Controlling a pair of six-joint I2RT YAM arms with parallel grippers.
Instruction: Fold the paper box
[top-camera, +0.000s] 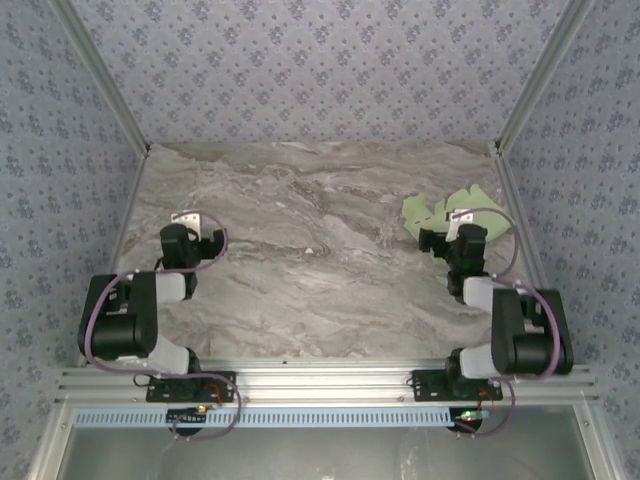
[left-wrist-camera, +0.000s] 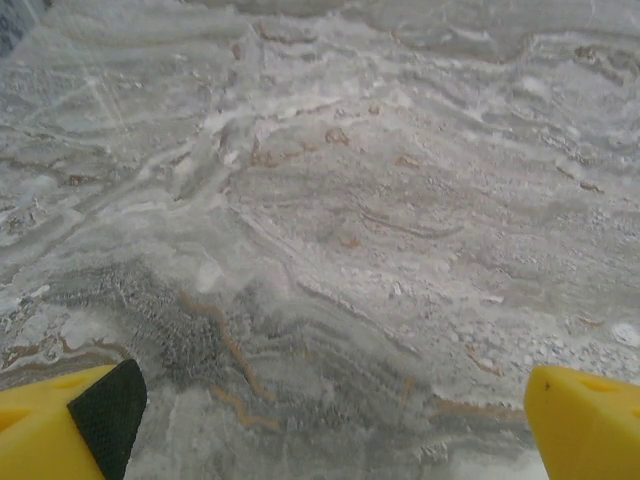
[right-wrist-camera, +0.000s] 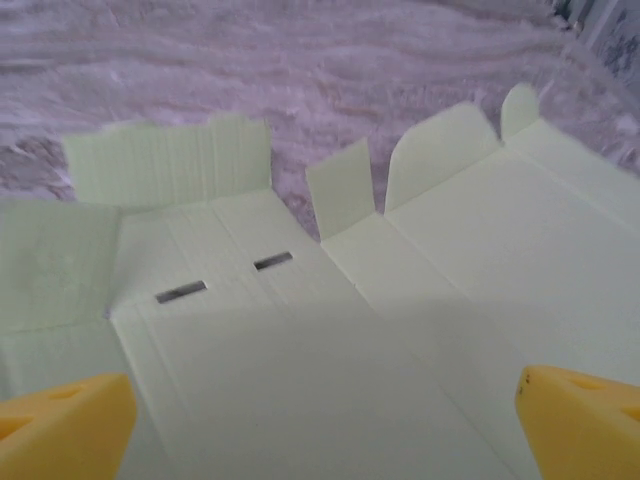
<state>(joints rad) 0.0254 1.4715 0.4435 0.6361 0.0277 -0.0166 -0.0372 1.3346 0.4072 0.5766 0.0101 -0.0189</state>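
- The paper box, a flat cut-out of pale light-green thin card, lies unfolded at the far right of the grey marble-patterned worktop, just beside the aluminium side rail.
- The right hand hovers at the sheet's near edge, fingers spread wide and holding nothing. Its wrist view shows the right hand above bare card.
- The left hand, equally released, sits well apart over bare worktop, so nothing pins the sheet.
- Likely risk: a one-sided push sends the light card sliding on the smooth surface into the rail instead of creasing it.
- The upright flaps could be flattened or bent off their score lines by a careless descent.
- The two narrow dark slots leave little margin, and a skewed fold would probably keep the tabs from seating.
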